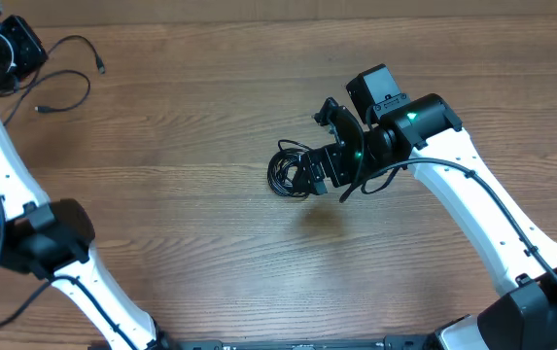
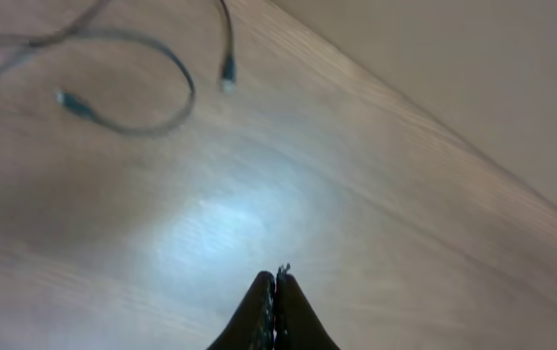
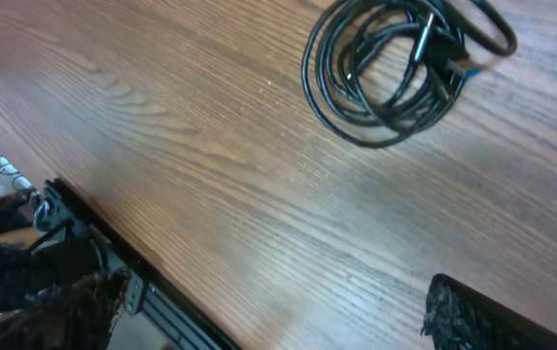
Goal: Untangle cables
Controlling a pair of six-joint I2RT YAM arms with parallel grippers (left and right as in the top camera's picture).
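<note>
A wound coil of thin black cables (image 1: 288, 173) lies near the table's middle; in the right wrist view the coil (image 3: 395, 68) lies flat on the wood, with a plug end inside the loops. My right gripper (image 1: 331, 146) hovers just right of the coil, open and empty (image 3: 259, 311), and not touching it. A loose black cable strand (image 1: 64, 83) with small plug ends curls at the far left corner; in the left wrist view the strand (image 2: 147, 97) lies ahead of the fingers. My left gripper (image 1: 20, 49) is shut (image 2: 275, 287) and apart from that strand.
The table's front edge with a black metal rail (image 3: 132, 292) shows in the right wrist view. The table's far edge (image 2: 434, 126) runs diagonally in the left wrist view. Both white arms (image 1: 472, 194) reach in from the near side.
</note>
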